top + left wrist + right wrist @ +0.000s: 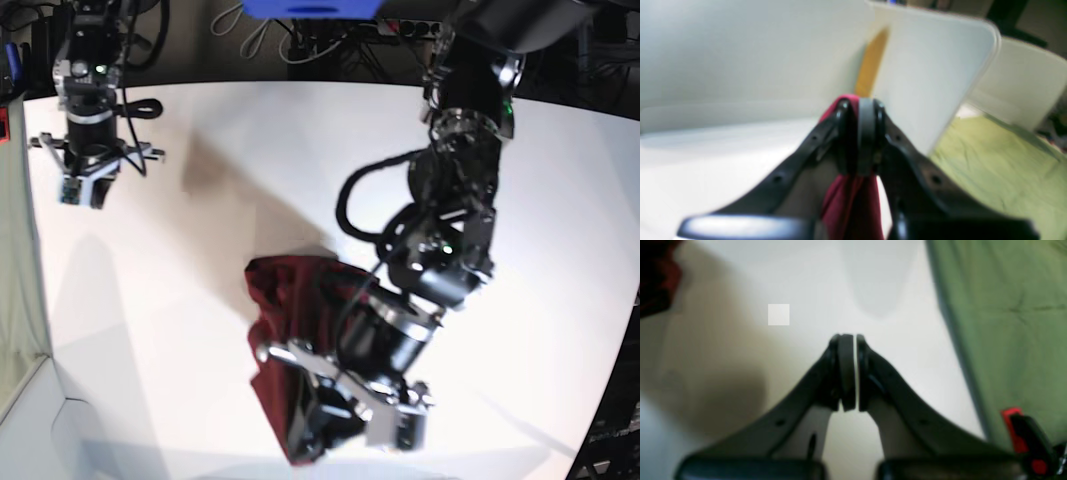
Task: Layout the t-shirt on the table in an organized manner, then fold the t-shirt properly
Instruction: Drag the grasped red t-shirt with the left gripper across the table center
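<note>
The maroon t-shirt (285,295) hangs bunched and wrinkled above the white table (150,330), near the front middle. My left gripper (860,103) is shut on a fold of the t-shirt (851,206), which hangs down between its fingers. The left arm (440,260) reaches over the table from the right in the base view. My right gripper (850,336) is shut with nothing in it, above bare table (806,280) at the far left corner, well away from the cloth. A corner of the t-shirt (656,273) shows at that view's top left.
Green fabric (1007,323) borders the table's left edge (20,250). A red and black object (1017,430) sits at the right wrist view's lower right. Cables and a blue item (310,8) lie beyond the far edge. White panels (933,66) stand behind the left gripper.
</note>
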You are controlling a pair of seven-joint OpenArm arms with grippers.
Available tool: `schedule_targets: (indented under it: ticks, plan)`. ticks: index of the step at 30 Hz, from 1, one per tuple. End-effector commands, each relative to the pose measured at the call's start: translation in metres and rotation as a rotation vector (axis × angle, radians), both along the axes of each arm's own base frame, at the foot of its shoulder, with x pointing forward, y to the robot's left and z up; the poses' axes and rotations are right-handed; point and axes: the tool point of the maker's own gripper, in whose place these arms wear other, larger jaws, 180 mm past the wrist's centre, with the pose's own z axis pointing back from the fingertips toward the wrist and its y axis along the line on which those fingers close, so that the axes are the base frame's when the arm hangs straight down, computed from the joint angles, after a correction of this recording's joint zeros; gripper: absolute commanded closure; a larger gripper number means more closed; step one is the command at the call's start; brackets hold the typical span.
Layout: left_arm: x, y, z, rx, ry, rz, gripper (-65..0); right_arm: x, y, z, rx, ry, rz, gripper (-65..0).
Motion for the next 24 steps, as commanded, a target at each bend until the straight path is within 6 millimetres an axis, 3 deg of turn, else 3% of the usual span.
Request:
schedule_targets:
  ticks: [1, 7, 13, 15, 21, 24]
  plan:
    - [-0.004, -0.010, 0.018, -0.036, -0.049, -0.023, -0.4, 0.007, -0.010, 0.018, -0.033, -0.063, -0.012, 0.0]
    - [-0.016, -0.055, -0.025, -0.022, 0.070, -0.118, -0.4, 0.004, -0.047, 0.034, -0.079, -0.101, -0.111, 0.0]
    - [-0.045, -0.100, -0.057, 0.025, 0.146, -0.239, -0.4, 0.004, -0.070, 0.049, -0.105, -0.141, -0.175, 0.0]
    - [-0.053, -0.109, -0.062, 0.046, 0.149, -0.269, -0.4, 0.002, -0.076, 0.052, -0.106, -0.152, -0.200, 0.0]
    - [-0.070, -0.118, -0.115, 0.163, 0.235, -0.328, -1.1, 0.001, -0.086, 0.058, -0.103, -0.177, -0.245, 0.0]
    - [-0.085, -0.128, -0.137, 0.228, 0.259, -0.378, -6.0, 0.002, -0.084, 0.057, -0.100, -0.176, -0.240, 0.0]
